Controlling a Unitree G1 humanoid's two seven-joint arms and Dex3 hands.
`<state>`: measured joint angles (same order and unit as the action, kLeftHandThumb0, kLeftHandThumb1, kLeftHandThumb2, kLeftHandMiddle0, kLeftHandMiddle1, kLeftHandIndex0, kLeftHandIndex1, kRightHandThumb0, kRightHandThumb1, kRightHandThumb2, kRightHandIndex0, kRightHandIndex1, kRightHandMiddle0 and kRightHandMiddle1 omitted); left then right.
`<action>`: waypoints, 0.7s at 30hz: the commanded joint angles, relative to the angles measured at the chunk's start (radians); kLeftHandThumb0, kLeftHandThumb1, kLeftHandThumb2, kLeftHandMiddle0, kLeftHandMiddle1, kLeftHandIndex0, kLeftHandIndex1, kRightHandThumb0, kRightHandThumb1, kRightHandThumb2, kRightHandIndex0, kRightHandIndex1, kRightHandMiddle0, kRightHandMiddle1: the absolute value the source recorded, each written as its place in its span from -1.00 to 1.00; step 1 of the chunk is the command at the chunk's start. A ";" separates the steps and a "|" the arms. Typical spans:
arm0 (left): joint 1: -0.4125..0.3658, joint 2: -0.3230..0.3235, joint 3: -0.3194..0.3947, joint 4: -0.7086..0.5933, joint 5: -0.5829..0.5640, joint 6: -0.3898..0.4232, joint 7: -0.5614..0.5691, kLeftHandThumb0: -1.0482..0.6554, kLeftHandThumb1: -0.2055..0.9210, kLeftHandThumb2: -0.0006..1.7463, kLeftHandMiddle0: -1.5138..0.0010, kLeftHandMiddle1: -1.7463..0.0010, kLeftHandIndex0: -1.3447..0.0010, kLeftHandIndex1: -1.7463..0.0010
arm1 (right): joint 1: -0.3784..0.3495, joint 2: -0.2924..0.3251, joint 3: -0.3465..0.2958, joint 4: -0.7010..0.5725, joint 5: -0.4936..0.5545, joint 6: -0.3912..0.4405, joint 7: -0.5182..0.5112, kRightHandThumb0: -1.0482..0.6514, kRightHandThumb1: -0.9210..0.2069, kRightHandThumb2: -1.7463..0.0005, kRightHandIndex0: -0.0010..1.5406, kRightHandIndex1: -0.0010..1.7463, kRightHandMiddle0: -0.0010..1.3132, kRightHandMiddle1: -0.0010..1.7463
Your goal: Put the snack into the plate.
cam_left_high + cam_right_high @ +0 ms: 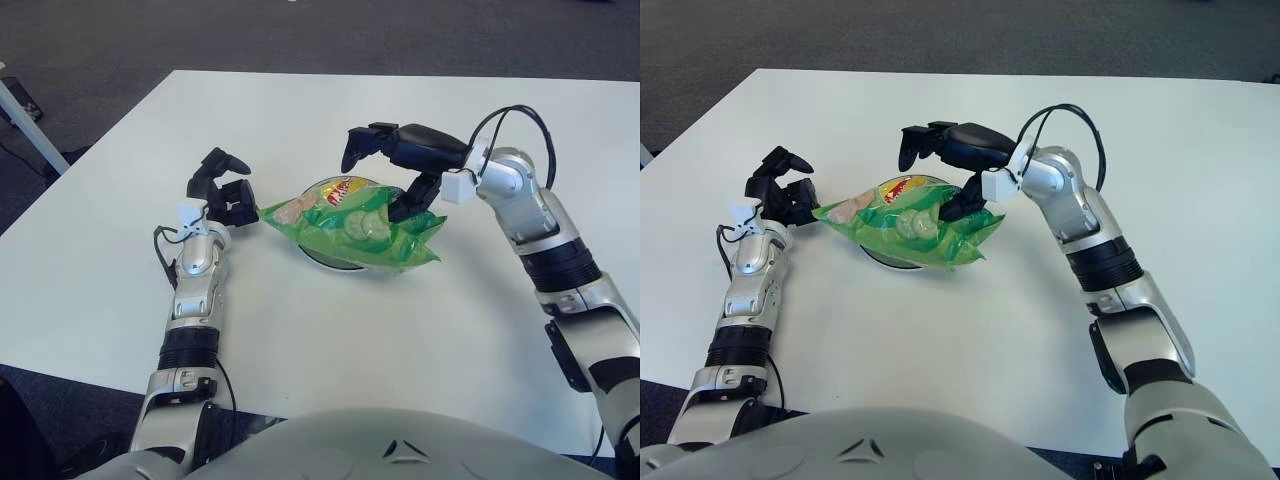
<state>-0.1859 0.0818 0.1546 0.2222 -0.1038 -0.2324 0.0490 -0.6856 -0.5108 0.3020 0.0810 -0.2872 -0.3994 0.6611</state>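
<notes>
On the white table (300,340), green snack bag (350,222) lies flat across the plate (322,257), covering most of it, left corner overhanging toward the left hand (222,192). Right hand (395,165) sits just above the bag's right end, fingers spread, nothing gripped; thumb looks to be touching the bag. Left hand beside the bag's left tip, fingers curled, holding nothing.

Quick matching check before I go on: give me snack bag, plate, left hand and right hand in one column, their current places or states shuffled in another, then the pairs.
1. snack bag
2. plate
3. left hand
4. right hand

A. fingers spread, above the bag
B. beside the bag's left end
C. lying across the plate
D. mostly hidden under the bag

Pairs: 1-C, 2-D, 3-B, 4-A
</notes>
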 commanded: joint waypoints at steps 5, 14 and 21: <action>0.112 -0.048 -0.004 0.101 -0.006 -0.021 -0.009 -0.35 -0.13 0.56 -0.78 -1.00 0.04 -1.00 | -0.064 -0.031 0.020 0.036 0.006 -0.021 0.084 -0.66 -0.19 0.11 -1.00 -0.60 -1.00 -0.13; 0.111 -0.049 -0.004 0.098 -0.001 -0.019 0.000 -0.36 -0.16 0.58 -0.77 -1.00 0.02 -1.00 | -0.089 -0.039 0.025 0.047 0.032 0.019 0.181 -0.71 -0.28 0.20 -1.00 -0.77 -1.00 -0.19; 0.111 -0.050 -0.005 0.098 0.005 -0.020 0.007 -0.36 -0.17 0.58 -0.78 -1.00 0.02 -1.00 | -0.103 -0.035 0.017 0.069 0.048 0.043 0.207 -0.75 -0.33 0.22 -1.00 -0.80 -1.00 -0.20</action>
<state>-0.1892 0.0840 0.1568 0.2319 -0.1058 -0.2450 0.0464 -0.7691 -0.5441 0.3220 0.1387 -0.2550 -0.3657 0.8550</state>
